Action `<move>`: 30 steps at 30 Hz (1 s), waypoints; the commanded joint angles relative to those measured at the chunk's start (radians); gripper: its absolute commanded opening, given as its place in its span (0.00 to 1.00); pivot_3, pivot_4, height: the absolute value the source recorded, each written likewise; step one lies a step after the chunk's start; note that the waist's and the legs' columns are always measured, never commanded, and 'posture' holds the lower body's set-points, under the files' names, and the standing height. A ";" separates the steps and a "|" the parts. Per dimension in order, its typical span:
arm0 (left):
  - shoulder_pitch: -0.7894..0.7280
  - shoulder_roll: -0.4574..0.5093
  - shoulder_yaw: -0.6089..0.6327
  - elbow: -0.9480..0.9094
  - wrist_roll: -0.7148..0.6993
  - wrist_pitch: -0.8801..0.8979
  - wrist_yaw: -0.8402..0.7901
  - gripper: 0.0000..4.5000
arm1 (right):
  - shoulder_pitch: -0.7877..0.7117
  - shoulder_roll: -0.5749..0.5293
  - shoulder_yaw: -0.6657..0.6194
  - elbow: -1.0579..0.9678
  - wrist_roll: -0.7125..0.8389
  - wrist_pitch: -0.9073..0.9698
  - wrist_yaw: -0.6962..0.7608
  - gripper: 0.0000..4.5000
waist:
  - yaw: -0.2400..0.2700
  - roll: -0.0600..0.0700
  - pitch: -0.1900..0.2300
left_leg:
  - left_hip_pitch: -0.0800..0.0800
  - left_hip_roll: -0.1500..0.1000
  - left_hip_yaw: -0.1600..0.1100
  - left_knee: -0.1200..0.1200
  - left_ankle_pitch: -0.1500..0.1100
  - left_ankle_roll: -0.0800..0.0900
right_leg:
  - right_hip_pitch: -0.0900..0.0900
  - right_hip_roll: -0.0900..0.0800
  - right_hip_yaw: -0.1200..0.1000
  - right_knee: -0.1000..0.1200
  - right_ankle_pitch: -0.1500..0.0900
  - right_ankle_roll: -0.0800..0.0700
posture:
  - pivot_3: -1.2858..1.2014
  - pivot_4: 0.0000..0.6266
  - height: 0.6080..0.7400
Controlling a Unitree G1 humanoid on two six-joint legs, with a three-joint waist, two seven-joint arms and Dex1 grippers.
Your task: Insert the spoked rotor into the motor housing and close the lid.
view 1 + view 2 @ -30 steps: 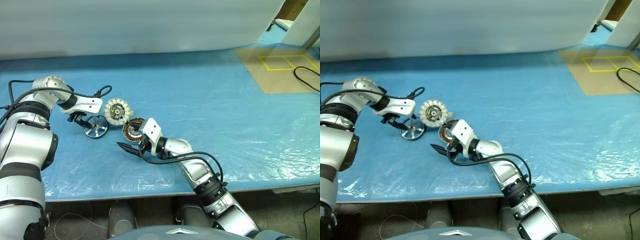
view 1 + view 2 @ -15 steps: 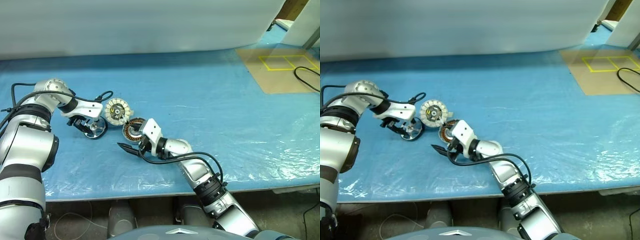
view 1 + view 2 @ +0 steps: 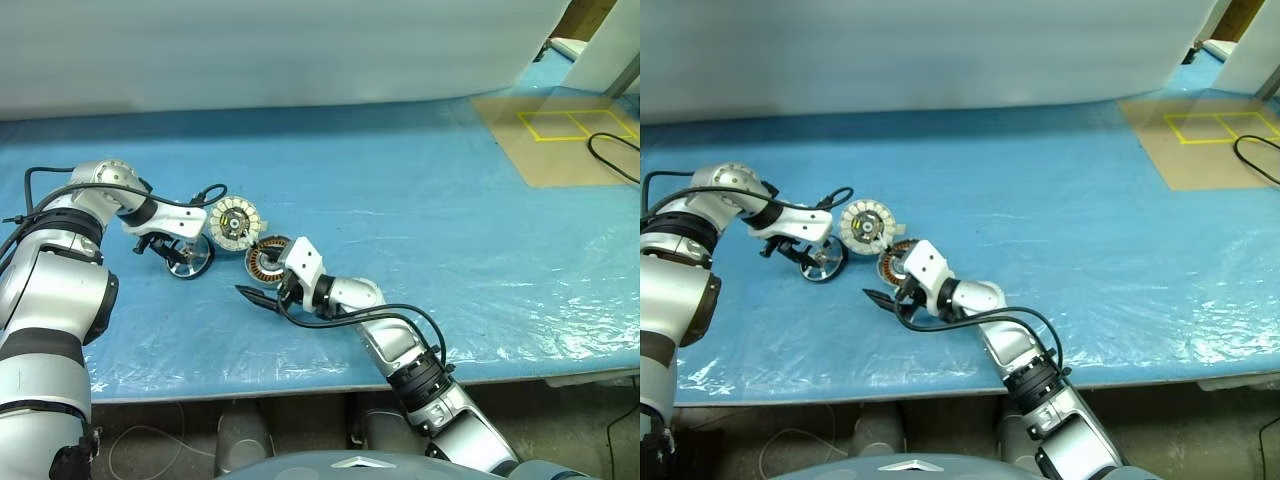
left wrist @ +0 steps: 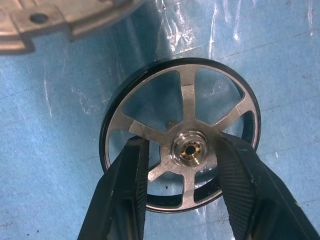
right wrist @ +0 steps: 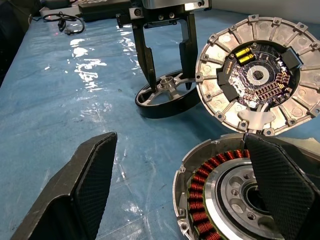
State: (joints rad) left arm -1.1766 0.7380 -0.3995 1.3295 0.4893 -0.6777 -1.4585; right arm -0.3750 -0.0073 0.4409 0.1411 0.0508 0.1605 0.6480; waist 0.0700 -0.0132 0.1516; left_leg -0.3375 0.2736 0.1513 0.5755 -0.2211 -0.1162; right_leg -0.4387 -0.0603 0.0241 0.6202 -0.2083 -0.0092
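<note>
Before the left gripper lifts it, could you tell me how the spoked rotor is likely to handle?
The spoked rotor looks like rigid metal, so it probably won't flex. The left gripper reaches through its openings on either side of the hub, and that polished surface may slip. Being round, it could roll if dropped on edge.

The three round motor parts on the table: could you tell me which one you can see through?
The spoked rotor, the dark-rimmed wheel under the left gripper; blue table shows between its spokes.

The table (image 3: 420, 200) carries a blue plastic sheet. At centre left lie the spoked rotor (image 3: 190, 259), lid (image 3: 234, 222) and motor housing (image 3: 264, 262). A brown board (image 3: 560, 140) with yellow outlines lies at upper right.
</note>
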 commanded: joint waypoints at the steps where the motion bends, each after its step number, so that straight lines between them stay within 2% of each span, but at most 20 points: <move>1: -0.024 -0.001 0.028 -0.007 -0.034 0.006 -0.025 0.36 | -0.008 0.007 -0.006 -0.015 0.003 -0.015 -0.001 0.96 | 0.000 0.000 0.000 | 0.000 0.000 0.000 0.000 0.000 0.000 | 0.000 0.000 0.000 0.000 0.000 0.000 | 0.52 0.24 1.00; 12: -0.067 0.053 0.097 -0.025 -0.122 0.068 -0.150 0.36 | -0.016 0.006 -0.004 0.000 0.001 -0.023 0.010 0.96 | 0.000 0.000 0.001 | -0.001 0.000 0.000 0.000 0.000 0.000 | 0.000 0.000 0.000 -0.001 0.000 0.000 | 0.52 0.24 1.00; 21: -0.128 0.127 0.032 -0.010 -0.156 0.116 -0.156 0.36 | -0.023 0.001 -0.007 0.005 0.003 -0.026 0.025 0.96 | -0.001 0.000 0.003 | -0.001 0.000 0.000 -0.002 -0.001 -0.001 | -0.001 0.000 -0.001 -0.003 0.000 0.000 | 0.52 0.24 1.00; 30: -0.235 0.141 -0.029 -0.027 -0.320 0.257 -0.156 0.36 | -0.023 -0.025 -0.035 -0.009 0.011 -0.031 0.033 0.96 | 0.000 -0.001 0.004 | -0.001 0.000 0.000 -0.002 -0.001 -0.001 | -0.001 0.000 -0.001 -0.003 0.000 0.000 | 0.52 0.24 1.00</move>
State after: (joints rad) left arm -1.3766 0.8515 -0.4121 1.3232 0.2204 -0.4498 -1.6103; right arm -0.3837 -0.0334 0.4255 0.1569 0.0490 0.1517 0.6770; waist 0.0699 -0.0145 0.1554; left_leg -0.3386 0.2737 0.1515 0.5734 -0.2219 -0.1176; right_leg -0.4394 -0.0601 0.0233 0.6172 -0.2084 -0.0091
